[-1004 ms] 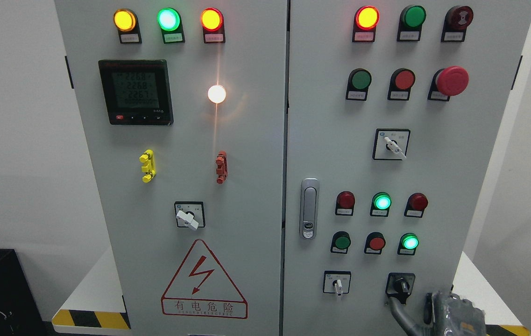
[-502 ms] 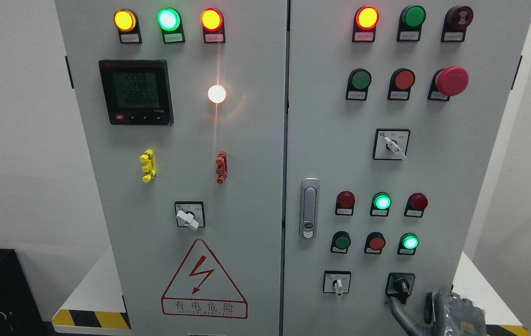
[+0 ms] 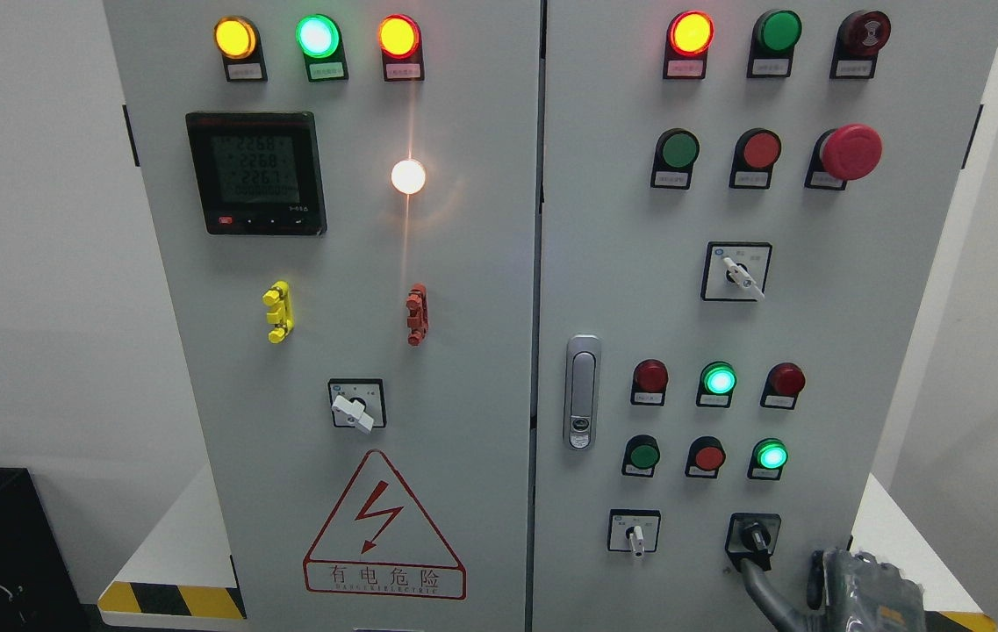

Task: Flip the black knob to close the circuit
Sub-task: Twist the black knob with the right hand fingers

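Grey control cabinet (image 3: 428,290) w/ two doors is facing the camera, lamps glowing up top. The black knob (image 3: 754,533) is sitting at the lower right of the right-hand door, just right of a small white selector switch (image 3: 635,535). The right hand (image 3: 823,588) is showing at the bottom edge, one grey finger (image 3: 757,581) reaching up & touching just under the knob; other fingers folded, gripping nothing. Left arm isn't showing.

Right hand (image 3: 845,588): grey, metallic-looking casing with a mottled dark pattern on the back; one slender, smooth grey finger (image 3: 762,586); remainder cropped by the frame edge.
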You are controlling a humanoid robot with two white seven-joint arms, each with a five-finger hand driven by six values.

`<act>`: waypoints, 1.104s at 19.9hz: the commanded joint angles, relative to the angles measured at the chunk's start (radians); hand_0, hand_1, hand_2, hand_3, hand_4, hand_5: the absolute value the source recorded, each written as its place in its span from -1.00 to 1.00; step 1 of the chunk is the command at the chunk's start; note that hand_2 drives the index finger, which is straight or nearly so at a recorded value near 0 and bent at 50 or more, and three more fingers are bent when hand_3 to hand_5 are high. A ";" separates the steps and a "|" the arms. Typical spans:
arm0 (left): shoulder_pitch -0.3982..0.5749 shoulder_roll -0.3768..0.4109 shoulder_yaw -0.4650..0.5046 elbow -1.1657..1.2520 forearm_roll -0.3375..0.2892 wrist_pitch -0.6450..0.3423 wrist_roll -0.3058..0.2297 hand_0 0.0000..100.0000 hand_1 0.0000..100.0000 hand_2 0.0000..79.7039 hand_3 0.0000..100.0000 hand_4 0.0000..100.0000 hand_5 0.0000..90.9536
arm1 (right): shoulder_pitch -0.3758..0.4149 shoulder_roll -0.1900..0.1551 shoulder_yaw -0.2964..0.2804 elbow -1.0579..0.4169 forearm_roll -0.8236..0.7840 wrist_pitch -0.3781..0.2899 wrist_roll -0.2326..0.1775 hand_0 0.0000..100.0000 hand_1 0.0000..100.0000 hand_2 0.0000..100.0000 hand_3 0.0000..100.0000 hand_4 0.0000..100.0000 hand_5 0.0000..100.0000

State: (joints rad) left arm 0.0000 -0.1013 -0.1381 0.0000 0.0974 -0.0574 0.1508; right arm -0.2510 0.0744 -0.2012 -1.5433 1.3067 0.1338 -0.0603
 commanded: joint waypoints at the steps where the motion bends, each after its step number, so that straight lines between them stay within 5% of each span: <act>1: 0.021 0.000 0.000 -0.031 0.001 0.001 0.000 -0.76 0.11 -1.00 -1.00 -1.00 -1.00 | -0.001 -0.004 -0.032 -0.003 -0.004 0.001 0.005 -1.00 -1.00 0.78 1.00 0.91 0.99; 22: 0.023 0.000 0.000 -0.029 -0.001 0.001 0.000 -0.76 0.11 -1.00 -1.00 -1.00 -1.00 | -0.020 -0.012 -0.032 -0.006 -0.043 -0.003 -0.004 -1.00 -1.00 0.78 1.00 0.92 0.99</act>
State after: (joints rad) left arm 0.0000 -0.1013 -0.1381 -0.0001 0.0974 -0.0573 0.1508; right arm -0.2657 0.0687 -0.2276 -1.5459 1.2714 0.1315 -0.0515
